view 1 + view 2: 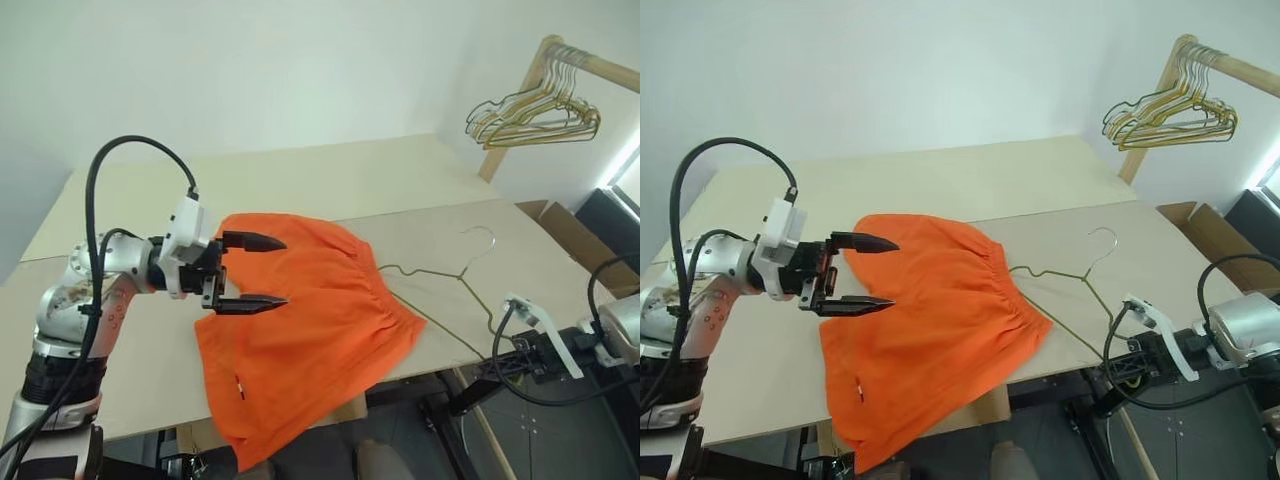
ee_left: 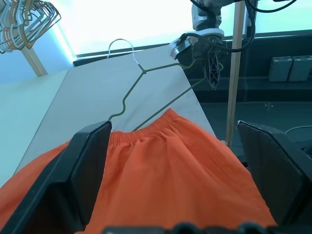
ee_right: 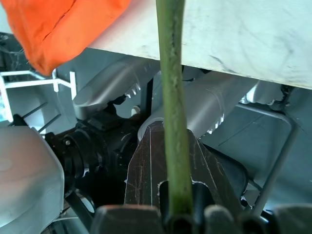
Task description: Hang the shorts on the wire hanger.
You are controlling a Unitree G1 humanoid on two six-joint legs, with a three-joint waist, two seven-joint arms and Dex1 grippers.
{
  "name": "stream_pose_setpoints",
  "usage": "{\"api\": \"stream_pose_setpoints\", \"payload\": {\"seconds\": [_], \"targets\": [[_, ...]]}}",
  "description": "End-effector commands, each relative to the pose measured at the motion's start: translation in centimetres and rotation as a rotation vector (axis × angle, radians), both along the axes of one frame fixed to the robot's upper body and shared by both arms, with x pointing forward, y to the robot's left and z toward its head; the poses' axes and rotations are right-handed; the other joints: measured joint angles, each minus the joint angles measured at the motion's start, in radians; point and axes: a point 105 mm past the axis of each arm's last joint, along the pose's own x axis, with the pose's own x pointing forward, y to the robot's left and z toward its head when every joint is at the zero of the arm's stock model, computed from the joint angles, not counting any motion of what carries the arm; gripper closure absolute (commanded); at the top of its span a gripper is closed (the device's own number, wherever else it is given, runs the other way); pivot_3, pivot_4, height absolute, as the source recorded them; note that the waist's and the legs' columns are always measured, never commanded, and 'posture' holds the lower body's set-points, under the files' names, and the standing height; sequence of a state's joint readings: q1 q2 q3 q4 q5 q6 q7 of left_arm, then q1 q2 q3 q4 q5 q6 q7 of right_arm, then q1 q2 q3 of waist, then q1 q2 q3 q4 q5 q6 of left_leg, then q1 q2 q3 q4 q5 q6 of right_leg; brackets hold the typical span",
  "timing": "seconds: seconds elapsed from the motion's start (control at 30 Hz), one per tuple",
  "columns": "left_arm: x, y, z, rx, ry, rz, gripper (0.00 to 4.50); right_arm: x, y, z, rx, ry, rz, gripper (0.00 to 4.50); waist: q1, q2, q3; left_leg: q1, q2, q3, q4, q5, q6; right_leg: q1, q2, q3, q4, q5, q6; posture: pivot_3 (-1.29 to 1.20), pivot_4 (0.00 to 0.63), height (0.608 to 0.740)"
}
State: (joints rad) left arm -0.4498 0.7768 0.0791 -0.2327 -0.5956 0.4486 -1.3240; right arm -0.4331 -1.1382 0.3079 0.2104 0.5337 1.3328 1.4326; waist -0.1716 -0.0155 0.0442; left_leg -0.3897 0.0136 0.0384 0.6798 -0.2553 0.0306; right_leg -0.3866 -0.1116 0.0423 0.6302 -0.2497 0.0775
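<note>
The left gripper [image 1: 248,271] is hovering with its two black fingers spread wide apart and nothing between them, pointing across the shorts [image 1: 300,330]. The orange fabric is lying flat just beyond and beneath the fingertips, the gathered waistband on the side away from them and one leg drooping over the near edge of the table [image 1: 120,370].

Past the waistband, the wire hanger [image 1: 440,275] is lying on the table, its hook pointing away from the fabric and its long lower wire slanting off the table edge (part of it looks tucked at the waistband, though how far it reaches inside I cannot tell).

At the far right, the right gripper [image 3: 170,185] is sitting just off the table edge with its fingers closed on that lower wire, which is running straight up between them in the right wrist view.

The step in hand looks like threading the hanger into the shorts. To do it well, the open fingers should probably be pinching the waistband close to the wire, lifting only one layer, while the closed fingers are keeping the wire steady and level so it slides inside instead of pushing the thin fabric into a bunch.
</note>
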Motion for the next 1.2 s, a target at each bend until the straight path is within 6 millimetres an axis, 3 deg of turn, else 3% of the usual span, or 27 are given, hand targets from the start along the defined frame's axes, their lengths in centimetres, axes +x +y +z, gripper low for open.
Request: {"api": "stream_pose_setpoints", "payload": {"seconds": [0.03, 0.17, 0.33, 0.6, 0.83, 0.9, 1.07, 1.2], "targets": [[-0.5, 0.2, 1.0, -0.004, -0.044, 0.001, 0.04, 0.0, -0.2, 1.9, 0.056, -0.036, 0.04, 4.5, 0.008, 0.0, 0.0, 0.0, 0.0, 0.0, 0.0, 0.0, 0.0, 0.0, 0.0, 0.0, 0.0, 0.0, 0.0, -0.14, 0.039, 0.74], [-0.6, 0.3, 1.0, 0.001, -0.044, 0.004, 0.04, -1.9, -0.1, 2.3, 0.095, 0.015, 0.108, 4.5, 0.025, 0.0, 0.0, 0.0, 0.0, 0.001, 0.0, 0.0, 0.0, -0.001, 0.0, 0.0, 0.0, 0.0, 0.0, -0.13, 0.039, 0.74], [-0.7, 0.4, 0.8, 0.007, -0.043, 0.006, 0.04, -3.6, 0.4, 1.5, 0.086, 0.079, 0.173, 4.5, 0.044, 0.0, 0.0, 0.0, 0.001, 0.001, 0.0, 0.0, 0.0, 0.0, 0.001, 0.0, 0.0, 0.0, -0.001, -0.13, 0.042, 0.74], [-0.6, 0.4, 0.7, 0.024, -0.049, 0.005, 0.04, 0.4, 0.9, 0.0, 0.102, 0.01, 0.033, 4.5, 0.051, 0.0, 0.0, 0.0, 0.001, 0.002, 0.0, 0.0, 0.0, -0.001, 0.002, 0.0, -0.001, 0.0, -0.002, -0.11, 0.033, 0.74], [-0.4, 0.7, 0.9, 0.039, -0.062, 0.019, 0.04, -1.7, 2.3, 0.7, 0.169, 0.045, 0.196, 4.5, 0.081, 0.0, 0.001, -0.001, 0.001, 0.001, 0.0, -0.001, 0.0, -0.002, 0.002, -0.001, -0.001, -0.001, -0.002, -0.09, 0.027, 0.74], [-0.4, 0.7, 0.8, 0.042, -0.064, 0.022, 0.04, -1.3, 2.5, 0.6, 0.176, 0.035, 0.194, 4.5, 0.084, 0.001, 0.001, -0.001, 0.001, 0.001, 0.0, -0.001, 0.0, -0.001, 0.002, -0.001, -0.001, -0.001, -0.002, -0.09, 0.026, 0.74], [-0.4, 0.6, 0.7, 0.049, -0.072, 0.023, 0.04, 2.2, 2.9, -0.7, 0.171, -0.008, 0.052, 4.5, 0.074, 0.0, 0.0, 0.001, 0.001, 0.002, 0.0, -0.001, 0.0, -0.001, 0.003, 0.0, 0.0, 0.0, -0.003, -0.07, 0.022, 0.74], [-0.4, 0.8, 1.0, 0.059, -0.08, 0.032, 0.04, 2.9, 3.2, -0.4, 0.212, -0.03, 0.027, 4.5, 0.088, 0.0, 0.0, -0.002, 0.001, 0.001, 0.0, 0.0, 0.0, -0.002, 0.003, -0.001, -0.001, 0.0, -0.003, -0.06, 0.021, 0.74]]}}
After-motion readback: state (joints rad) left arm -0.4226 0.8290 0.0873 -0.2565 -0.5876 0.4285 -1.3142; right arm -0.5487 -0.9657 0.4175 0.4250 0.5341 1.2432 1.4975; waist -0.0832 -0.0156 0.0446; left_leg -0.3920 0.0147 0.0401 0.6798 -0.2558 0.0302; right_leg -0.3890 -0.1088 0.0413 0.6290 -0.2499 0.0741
